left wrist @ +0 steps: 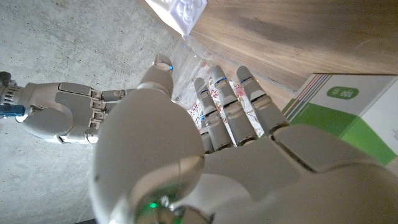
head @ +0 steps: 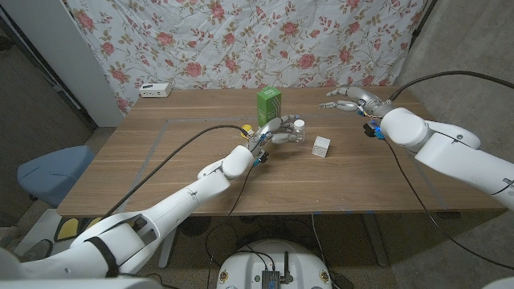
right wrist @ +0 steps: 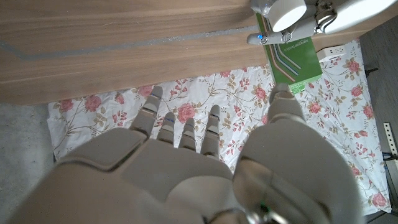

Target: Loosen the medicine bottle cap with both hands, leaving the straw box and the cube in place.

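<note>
Left hand (head: 277,132) wrapped round the bottle (head: 296,128) mid-table, just before the green straw box (head: 268,103) near the far edge, cube (head: 322,146) close beside on bare wood. Right hand (head: 347,99) raised over the far right corner, fingers spread, holding nothing, well apart from the bottle. Box lettering too small to read.

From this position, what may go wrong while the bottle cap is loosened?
1. The left robot hand wraps the medicine bottle alone; the right robot hand is open in the air, away from it. The bottle may tip or turn before the second grip.
2. The straw box stands close behind the left robot hand, so it may get pushed.
3. The cube lies beside the bottle, on the right robot hand's likely path.
</note>
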